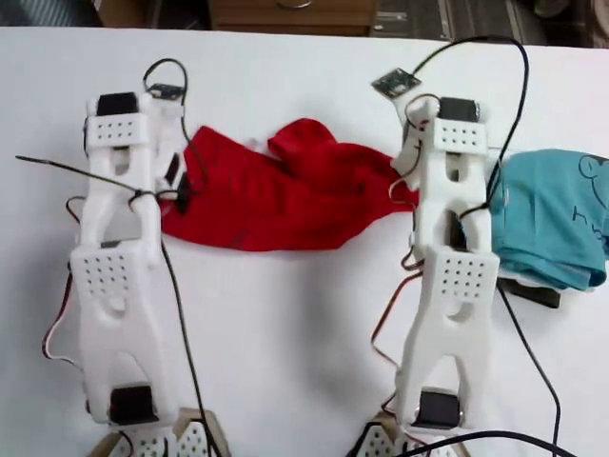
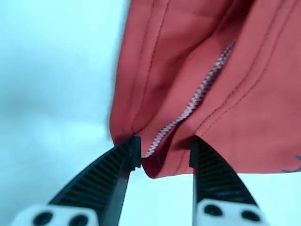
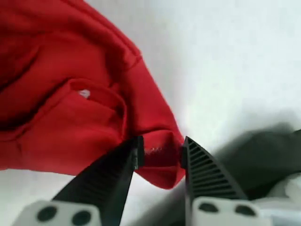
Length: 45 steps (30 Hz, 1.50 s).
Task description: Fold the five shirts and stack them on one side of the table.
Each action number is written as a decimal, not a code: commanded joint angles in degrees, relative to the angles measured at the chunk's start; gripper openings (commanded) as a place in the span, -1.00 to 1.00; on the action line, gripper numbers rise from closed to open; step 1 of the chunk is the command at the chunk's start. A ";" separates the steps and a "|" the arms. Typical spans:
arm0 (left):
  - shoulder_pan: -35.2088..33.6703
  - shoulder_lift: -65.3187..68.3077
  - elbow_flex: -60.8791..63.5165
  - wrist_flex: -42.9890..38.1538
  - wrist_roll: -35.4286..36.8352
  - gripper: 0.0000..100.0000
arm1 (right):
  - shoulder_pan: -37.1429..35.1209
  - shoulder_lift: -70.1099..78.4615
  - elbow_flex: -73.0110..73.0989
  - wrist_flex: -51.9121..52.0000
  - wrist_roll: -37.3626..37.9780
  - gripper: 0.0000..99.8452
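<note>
Left hand (image 2: 164, 151) pinches the red shirt's (image 2: 197, 70) stitched hem, right hand (image 3: 161, 151) its edge.

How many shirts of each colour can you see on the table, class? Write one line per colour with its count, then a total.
red shirt: 1
teal shirt: 1
Total: 2 shirts
A dark edge shows under the teal shirt, but too little of it is visible to tell what it is, so it is not counted.

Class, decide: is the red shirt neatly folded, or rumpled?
Rumpled: the red shirt lies bunched in uneven humps on the table, no flat folded edges.
</note>
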 commanded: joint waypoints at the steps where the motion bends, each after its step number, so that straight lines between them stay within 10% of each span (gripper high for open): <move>1: -0.26 -3.43 -1.54 1.05 -0.62 -0.61 | -1.36 -5.93 -2.64 1.63 -1.41 -0.72; 36: -0.18 -3.43 -1.98 -0.09 -0.62 -0.61 | 4.26 -3.82 2.37 6.29 -5.36 -0.93; 45: -0.18 -3.34 -1.98 -0.88 -0.53 -0.61 | 7.96 -22.02 17.85 6.46 -5.19 -0.89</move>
